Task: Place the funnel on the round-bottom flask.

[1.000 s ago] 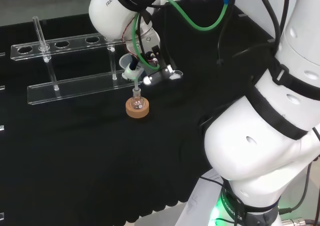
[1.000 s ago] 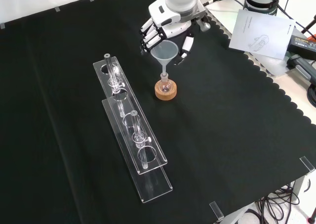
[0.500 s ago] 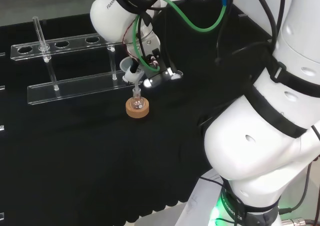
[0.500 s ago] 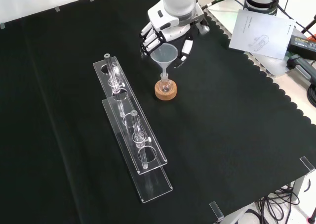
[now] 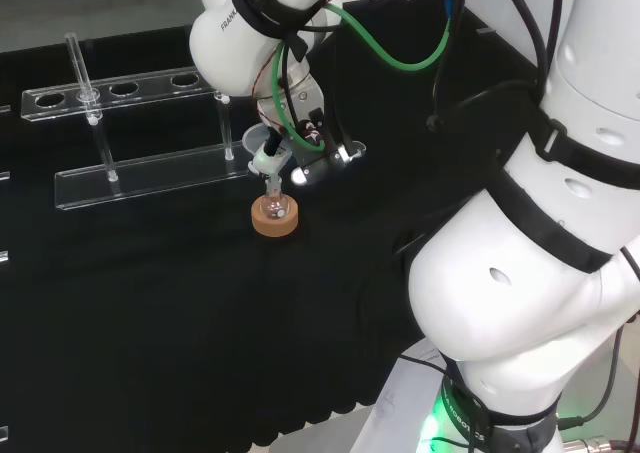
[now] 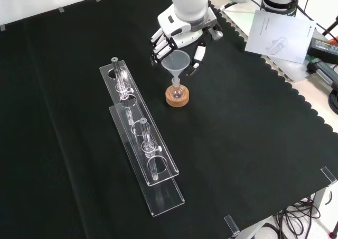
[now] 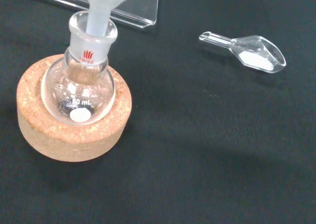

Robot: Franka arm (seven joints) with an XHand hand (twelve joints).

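Note:
A small clear round-bottom flask (image 6: pixel 176 92) (image 5: pixel 274 206) (image 7: pixel 79 88) stands upright in a cork ring (image 6: pixel 177 99) (image 5: pixel 274 223) (image 7: pixel 59 135) near the middle of the cloth. A clear funnel (image 6: pixel 176 64) (image 5: pixel 262 145) (image 7: pixel 101 6) stands over it, and the wrist view shows its stem inside the flask's neck. The black and white hand (image 6: pixel 182 29) (image 5: pixel 318 145) comes in from the top of the front view. Its fingers curl along one side of the funnel's cone and its thumb along the other. A small white spot lies at the flask's bottom.
A long clear rack (image 6: pixel 140 139) (image 5: pixel 140 173) with a few empty holes runs to the left of the flask in the front view. A clear scoop (image 7: pixel 252 53) with white powder lies on the cloth near the cork ring. Papers (image 6: pixel 280 33) lie beyond the cloth's scalloped edge.
The hand has come down with the funnel and turned a little. The funnel's cone now sits lower, closer to the flask's neck. Flask and cork ring have not moved.

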